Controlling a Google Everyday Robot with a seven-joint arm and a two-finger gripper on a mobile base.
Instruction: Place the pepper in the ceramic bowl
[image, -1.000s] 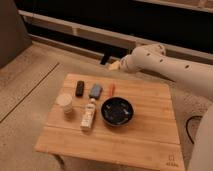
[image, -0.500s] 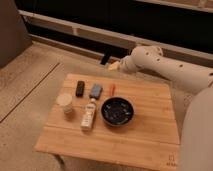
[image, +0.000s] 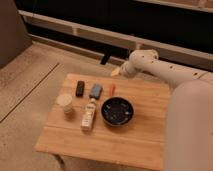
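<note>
Beyond the table's far edge, upper middle of the frame, the gripper (image: 114, 69) hangs over the floor at the end of a white arm (image: 160, 70) that reaches in from the right. Its jaws stand wide apart with nothing between them.

The pepper (image: 111, 89) lies on the wooden table (image: 125, 145) near that far edge. It is outside the bowl (image: 118, 111), just above the bowl's rim in the frame and well below the gripper. The dark, glossy bowl sits about mid-table.

Left of the pepper lie a blue-grey block (image: 96, 90) and then a black block (image: 80, 88), side by side. A tan cup (image: 65, 103) stands at the left. A small bottle (image: 89, 115) lies between cup and bowl; its label is too blurred to read.
</note>
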